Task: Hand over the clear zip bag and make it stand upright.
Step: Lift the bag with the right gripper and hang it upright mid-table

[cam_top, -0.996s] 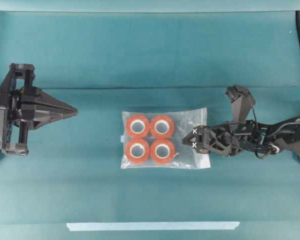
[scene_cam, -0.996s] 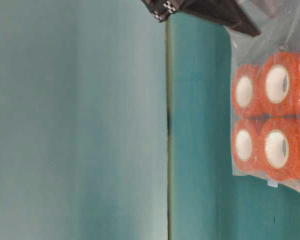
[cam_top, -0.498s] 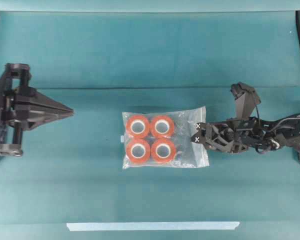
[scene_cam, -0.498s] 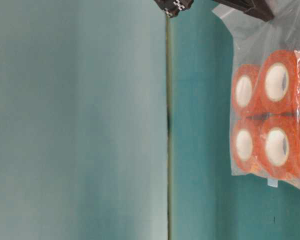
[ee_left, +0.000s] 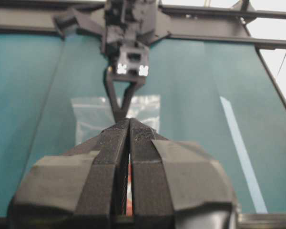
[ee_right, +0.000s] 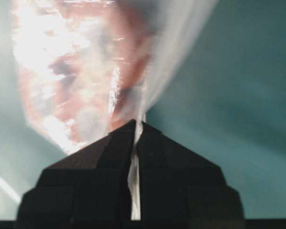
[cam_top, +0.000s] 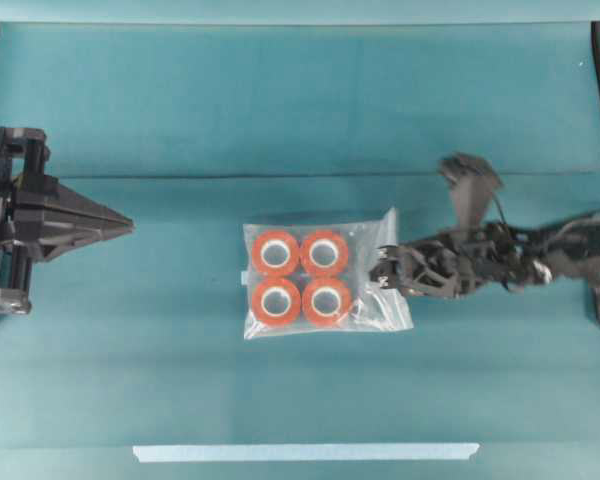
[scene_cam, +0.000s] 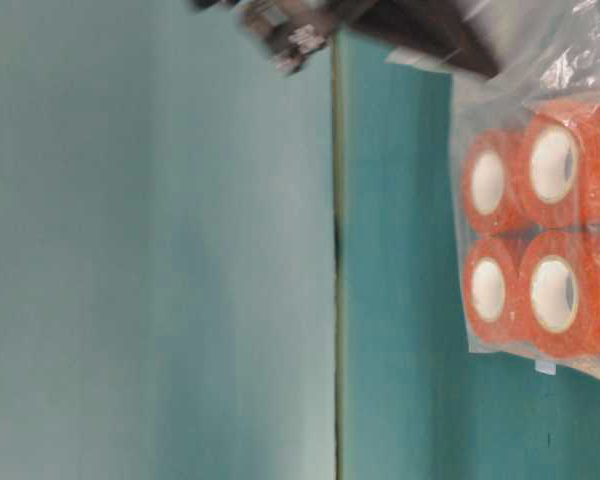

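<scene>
While the clear zip bag (cam_top: 325, 278) lies near the middle of the teal table (cam_top: 280, 120), its right edge is lifted and puckered where the right gripper (cam_top: 380, 277) has clamped it; the right wrist view shows the two jaws pressed together with a thin strip of plastic film running between them. Four orange-red tape rolls (cam_top: 300, 277) with white cores sit in a two-by-two block in the left part of the bag, cores facing up. The bag's long axis runs left to right in the overhead view, toward the two arms, with the crinkled empty portion on the side of the right gripper. Well apart to the left, the left gripper (cam_top: 128, 224) is fully closed on nothing, its tips pointing toward the bag. A pale strip of tape (cam_top: 305, 452) lies along the near table edge, clear of bag and arms.
</scene>
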